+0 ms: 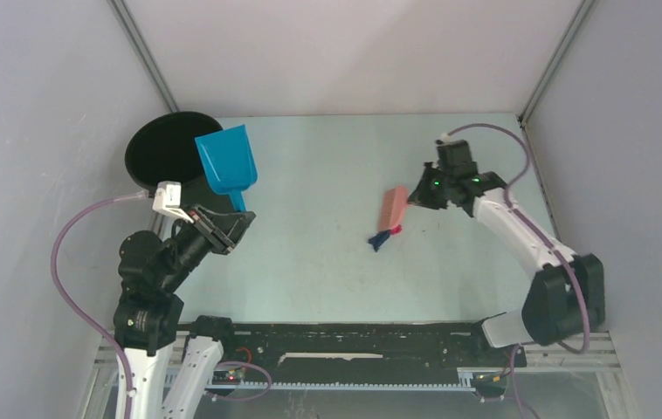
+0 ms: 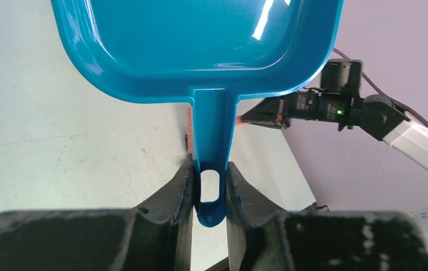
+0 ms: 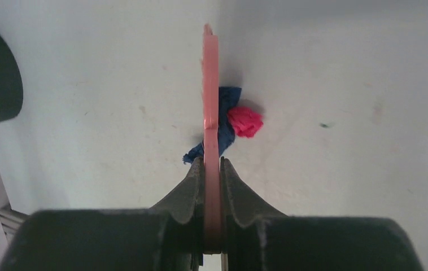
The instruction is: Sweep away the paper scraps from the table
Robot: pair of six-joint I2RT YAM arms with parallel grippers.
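Two paper scraps lie together mid-table: a dark blue one [image 1: 379, 240] [image 3: 227, 121] and a red-pink one [image 1: 395, 230] [image 3: 245, 122]. My right gripper [image 1: 415, 198] [image 3: 212, 164] is shut on the pink brush [image 1: 393, 208] [image 3: 210, 96], held just above and beside the scraps. My left gripper [image 1: 238, 220] [image 2: 210, 169] is shut on the handle of the blue dustpan [image 1: 225, 159] [image 2: 200, 45], which is lifted at the table's left side, its scoop over the rim of a black bin [image 1: 163, 148]. The table [image 1: 327, 262] is pale mint green.
The black round bin stands at the far left corner. A black rail [image 1: 354, 336] runs along the near edge. Grey-white walls close the table on three sides. The right arm [image 2: 336, 107] shows in the left wrist view.
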